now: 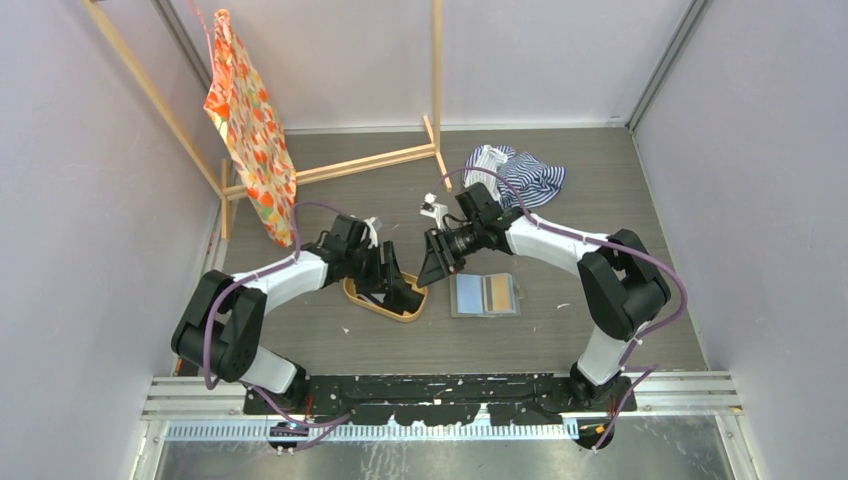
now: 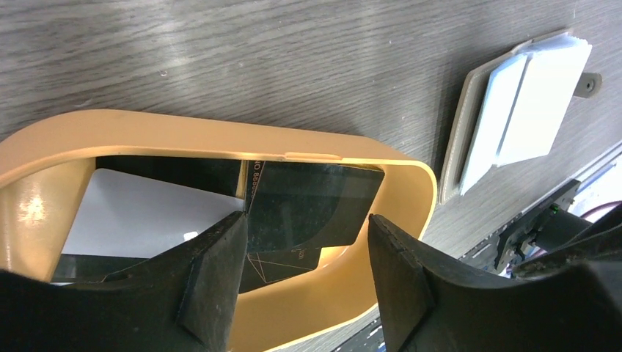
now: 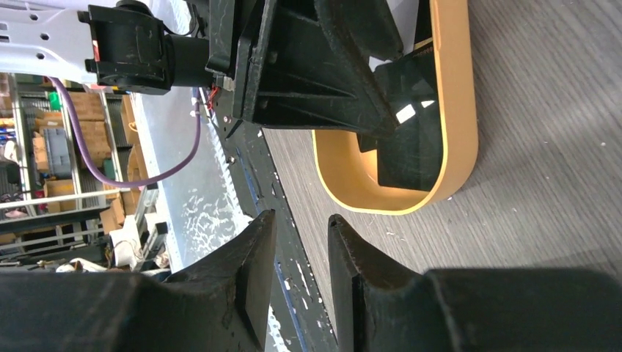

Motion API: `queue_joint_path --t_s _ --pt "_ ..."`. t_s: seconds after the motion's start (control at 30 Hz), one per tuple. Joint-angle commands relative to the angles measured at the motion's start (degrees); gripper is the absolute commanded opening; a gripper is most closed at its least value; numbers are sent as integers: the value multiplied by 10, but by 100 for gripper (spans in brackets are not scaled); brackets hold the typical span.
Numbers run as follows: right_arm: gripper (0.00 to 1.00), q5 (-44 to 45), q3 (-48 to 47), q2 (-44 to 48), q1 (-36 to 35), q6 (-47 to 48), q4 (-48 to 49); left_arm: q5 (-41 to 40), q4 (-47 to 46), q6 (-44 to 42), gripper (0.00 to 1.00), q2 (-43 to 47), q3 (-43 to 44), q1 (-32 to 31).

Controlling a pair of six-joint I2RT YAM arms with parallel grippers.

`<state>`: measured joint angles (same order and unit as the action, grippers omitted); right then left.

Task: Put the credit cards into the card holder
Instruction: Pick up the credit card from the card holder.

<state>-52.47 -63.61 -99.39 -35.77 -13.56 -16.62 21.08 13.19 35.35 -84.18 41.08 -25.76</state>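
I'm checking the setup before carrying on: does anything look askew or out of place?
One black card in the orange tray lies crooked across the others; a crumpled striped cloth lies at the back right.

The oval tray [image 2: 183,136] is smooth, glossy orange-tan plastic. The black card [image 2: 315,205] in it shines almost like a mirror, beside a smooth, duller white card [image 2: 147,213]. The table [image 2: 293,59] has a matt grey wood-grain surface, and the card holder [image 2: 466,117] looks soft and matt along its grey edge, with smooth pale pockets.
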Motion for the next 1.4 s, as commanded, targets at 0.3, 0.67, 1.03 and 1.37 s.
queue_joint_path --t_s 0.3,0.67,1.03,1.37 --pt "37 -21 3 8 18 7 17 78 -57 51 56 22 -48 11" --pt "37 -35 0 12 37 14 12 123 -125 105 45 44 -73 11" --pt "37 -43 0 15 46 19 11 137 -156 128 43 51 -80 11" --pt "37 -45 -2 11 46 22 8 61 -6 -4 71 13 -1 10"
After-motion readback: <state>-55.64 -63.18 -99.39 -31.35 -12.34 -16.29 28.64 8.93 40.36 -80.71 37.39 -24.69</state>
